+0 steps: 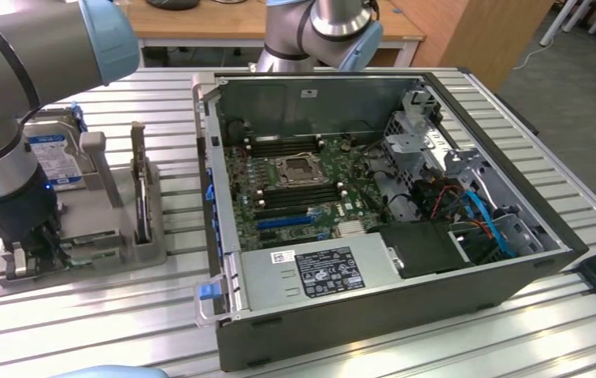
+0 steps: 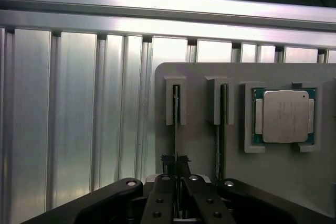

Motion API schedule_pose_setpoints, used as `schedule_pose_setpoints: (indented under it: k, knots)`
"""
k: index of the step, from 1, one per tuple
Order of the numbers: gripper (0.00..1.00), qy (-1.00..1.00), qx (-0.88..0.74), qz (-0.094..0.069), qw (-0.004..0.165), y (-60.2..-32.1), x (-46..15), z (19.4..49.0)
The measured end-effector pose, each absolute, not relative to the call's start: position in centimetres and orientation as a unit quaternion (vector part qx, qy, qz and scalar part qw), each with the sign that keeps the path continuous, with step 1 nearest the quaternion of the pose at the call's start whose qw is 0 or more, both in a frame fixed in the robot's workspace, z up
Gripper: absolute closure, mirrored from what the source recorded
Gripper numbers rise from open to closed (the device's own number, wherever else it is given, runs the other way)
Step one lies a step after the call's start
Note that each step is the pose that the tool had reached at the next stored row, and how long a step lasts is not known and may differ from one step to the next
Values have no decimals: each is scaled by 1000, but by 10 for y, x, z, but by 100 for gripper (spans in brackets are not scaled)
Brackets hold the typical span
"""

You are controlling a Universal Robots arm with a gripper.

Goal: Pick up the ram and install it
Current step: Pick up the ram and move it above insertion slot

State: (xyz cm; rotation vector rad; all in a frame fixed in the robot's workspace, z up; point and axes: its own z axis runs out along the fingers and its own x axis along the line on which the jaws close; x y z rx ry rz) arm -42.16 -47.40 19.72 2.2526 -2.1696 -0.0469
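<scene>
The slatted aluminium table carries a grey parts holder beside an open computer case.

The arm points straight down; its gripper is pinched shut.

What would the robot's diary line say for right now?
hand: shut on ram | ram: upright in gray holder slot, not yet lifted | second ram stick: in next slot | computer case: open

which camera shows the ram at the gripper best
The wrist view: the ram runs edge-on along its slot into the gripper, shut on it. In the exterior view the arm largely hides it.
</scene>
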Motion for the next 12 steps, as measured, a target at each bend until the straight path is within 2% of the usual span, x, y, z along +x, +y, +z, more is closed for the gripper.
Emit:
schedule_pose_setpoints:
  k: [12]
  knots:
    - [88, -694, 720, -17, 4, -474, -422, 213]
